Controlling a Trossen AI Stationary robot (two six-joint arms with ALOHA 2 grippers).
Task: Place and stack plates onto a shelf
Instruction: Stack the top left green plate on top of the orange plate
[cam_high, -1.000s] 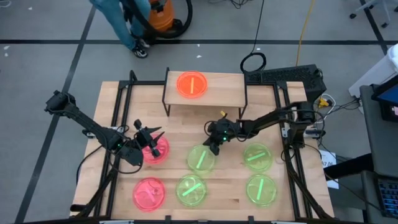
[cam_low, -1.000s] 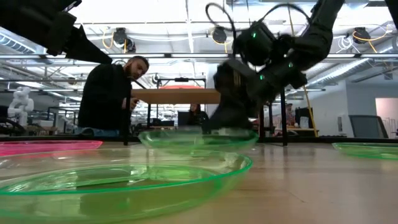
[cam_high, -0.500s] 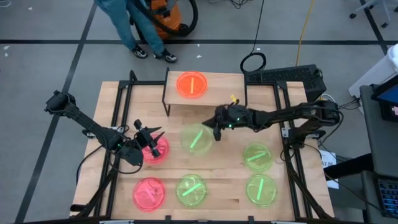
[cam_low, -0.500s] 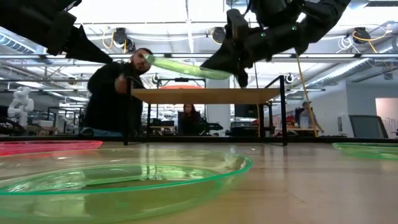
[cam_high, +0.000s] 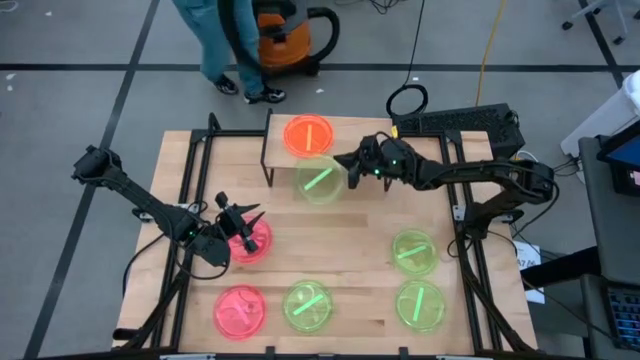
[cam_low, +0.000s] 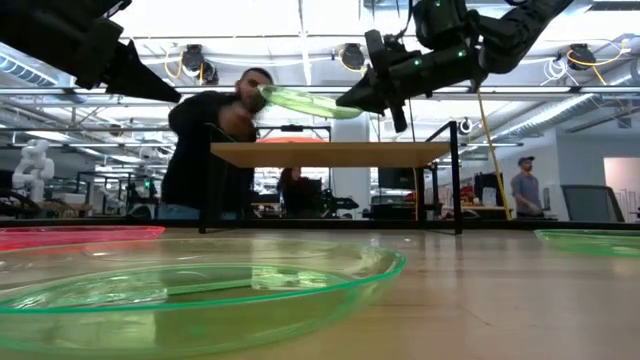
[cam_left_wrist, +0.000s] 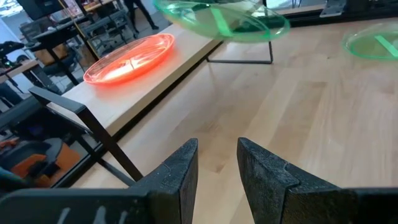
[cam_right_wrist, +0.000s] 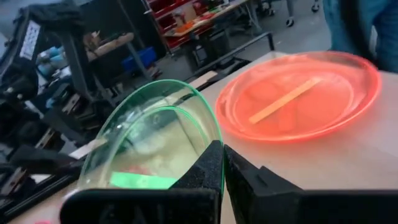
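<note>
My right gripper (cam_high: 348, 165) is shut on a green plate (cam_high: 320, 181) and holds it in the air at the near edge of the shelf (cam_high: 355, 137), a light-wood board on black legs. An orange plate (cam_high: 308, 135) sits flat on the shelf's left half. In the low view the green plate (cam_low: 300, 102) hangs tilted above the shelf board (cam_low: 330, 153). My left gripper (cam_high: 243, 217) is open and hovers over a pink plate (cam_high: 250, 242) at the table's left; it touches nothing. My right gripper pinches the green plate's rim (cam_right_wrist: 211, 127) between its two fingers, on the plate's right side, coming roughly level from the table's right. The plate is lifted clear and tilted, above shelf height, reaching out to the left of the fingers.
A second pink plate (cam_high: 240, 311) and a green one (cam_high: 307, 306) lie near the table's near edge. Two more green plates (cam_high: 413, 250) (cam_high: 420, 304) lie on the right. A person (cam_high: 225, 40) stands past the far edge beside an orange vacuum (cam_high: 285, 35).
My right gripper has lifted the green plate off the middle of the table and carried it up and toward the far edge, to the front of the shelf. The plate has gone from flat on the wood to tilted in the air. The person behind has moved.
</note>
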